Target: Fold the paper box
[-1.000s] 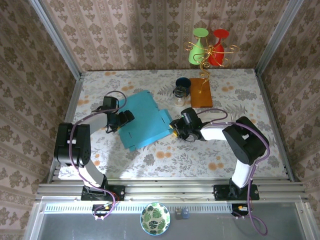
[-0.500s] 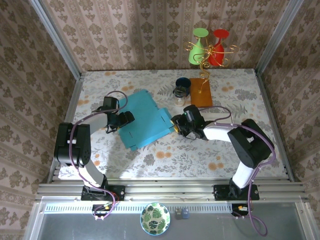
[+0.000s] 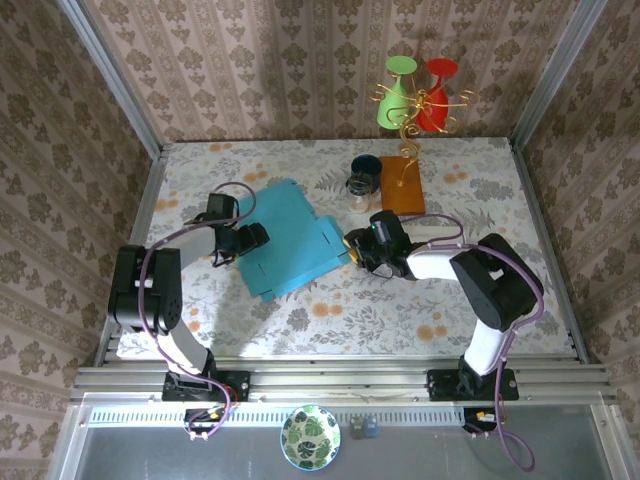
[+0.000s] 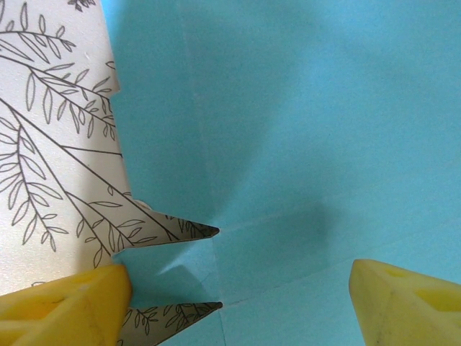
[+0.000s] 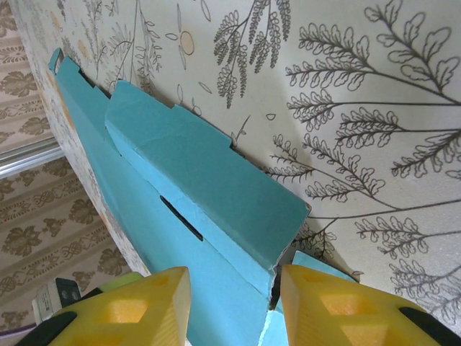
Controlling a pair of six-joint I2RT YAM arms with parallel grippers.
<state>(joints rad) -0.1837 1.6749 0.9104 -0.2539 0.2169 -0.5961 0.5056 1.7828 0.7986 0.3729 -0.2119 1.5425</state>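
Folding status: paper box (image 3: 288, 248) mid-table btw arms, mostly flat; we see one side flap (image 5: 209, 180) raised, rest undone.
L gripper (image 4: 238, 288): wide open over box edge, holding nothing.
R gripper (image 5: 234, 288): half-open astride flap, no clamp.

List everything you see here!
paper box: one, blue, middle of the table
cup: one, dark blue, far side of the table
glass jar: one, clear, in front of the cup
base: one, orange, right of the jar
goblets: two, green and red, on a gold wire stand
bowl: one, leafy green, below the near rail
table: one, flowery
left arm: one, black, jaws open over the box's left edge
right arm: one, black, jaws astride the box's right flap
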